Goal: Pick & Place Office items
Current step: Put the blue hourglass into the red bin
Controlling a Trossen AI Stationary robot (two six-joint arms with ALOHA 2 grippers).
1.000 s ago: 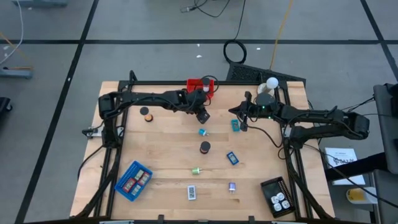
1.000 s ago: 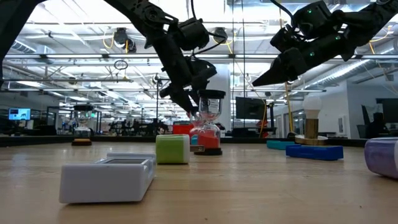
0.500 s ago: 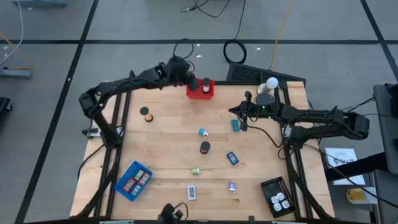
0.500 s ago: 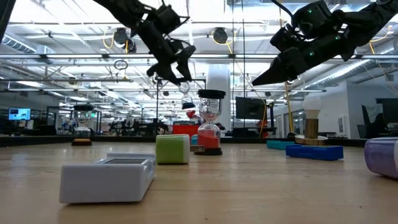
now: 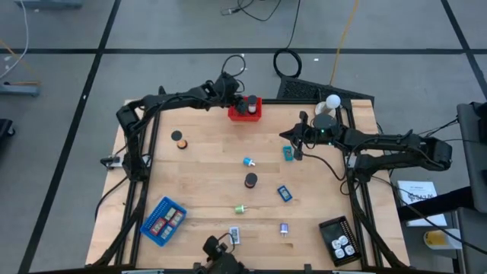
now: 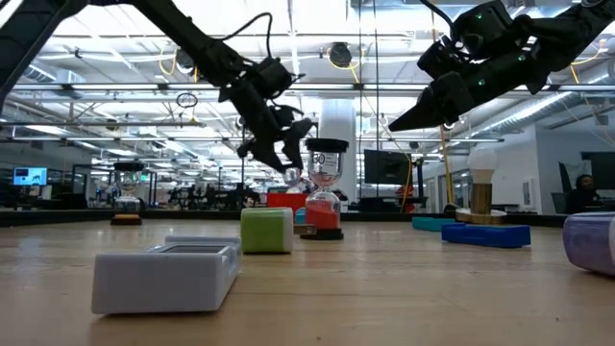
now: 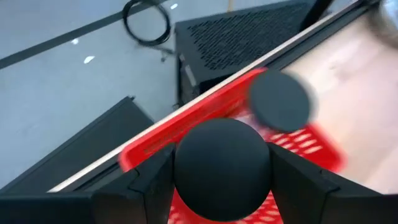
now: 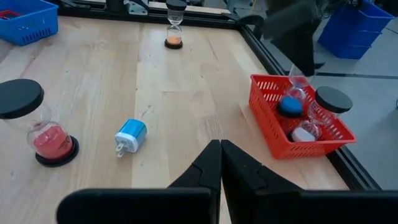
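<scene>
From above, the left gripper (image 5: 232,94) hovers at the red tray (image 5: 253,114) on the far edge. At table height, it carries an hourglass (image 6: 291,173), axis tilted. Its wrist view shows the black cap (image 7: 222,168) clamped between the jaws, directly above the tray. The right gripper (image 8: 219,163), closed and empty, waits mid-table.

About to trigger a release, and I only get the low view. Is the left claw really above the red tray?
Observer: Yes. The high view shows the left claw above the red tray, at its left end.
Operator: Holding what?
Observer: The left wrist view shows a black-capped hourglass gripped between its fingers.
Operator: Tray empty?
Observer: No. The right wrist view shows a blue-capped hourglass and a dark-lidded hourglass inside.
</scene>
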